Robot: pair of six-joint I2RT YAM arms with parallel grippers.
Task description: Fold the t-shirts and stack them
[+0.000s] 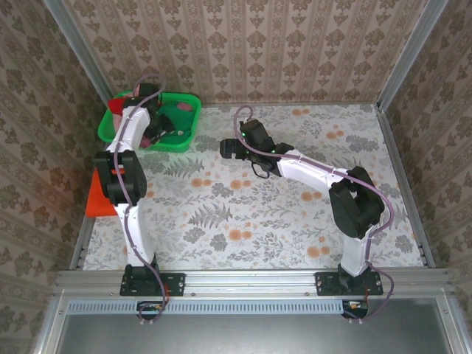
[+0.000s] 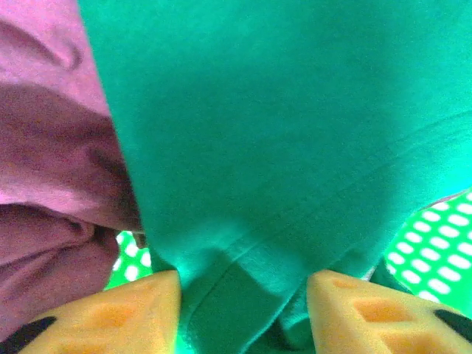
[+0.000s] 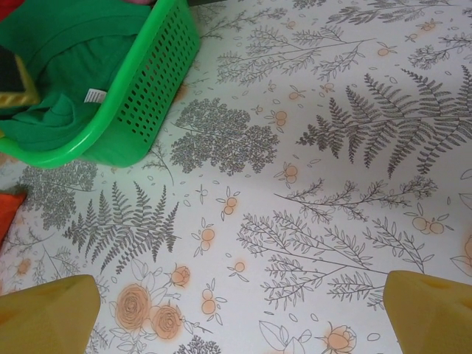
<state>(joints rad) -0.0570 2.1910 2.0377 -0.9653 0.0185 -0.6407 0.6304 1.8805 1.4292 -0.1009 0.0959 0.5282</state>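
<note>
My left pincer [image 2: 242, 295] sat half-closed astride a fold of the green t-shirt [image 2: 280, 133] in the basket [image 1: 184, 141], far-left desk [image 1: 295, 221] corner; couldn't tell if it gripped. Right pincer [image 3: 240, 310] gaped empty. Risk: a lift could snag the pink shirt [image 2: 44, 147] or drag the basket.

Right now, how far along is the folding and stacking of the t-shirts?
Done: no stack shows on the table; an orange-red t-shirt lies at its left edge, fold unclear. In hand: the left gripper straddles a fold of the green t-shirt in the basket; the right gripper hangs open. Left: lifting out, folding and stacking it and the pink t-shirt.
</note>
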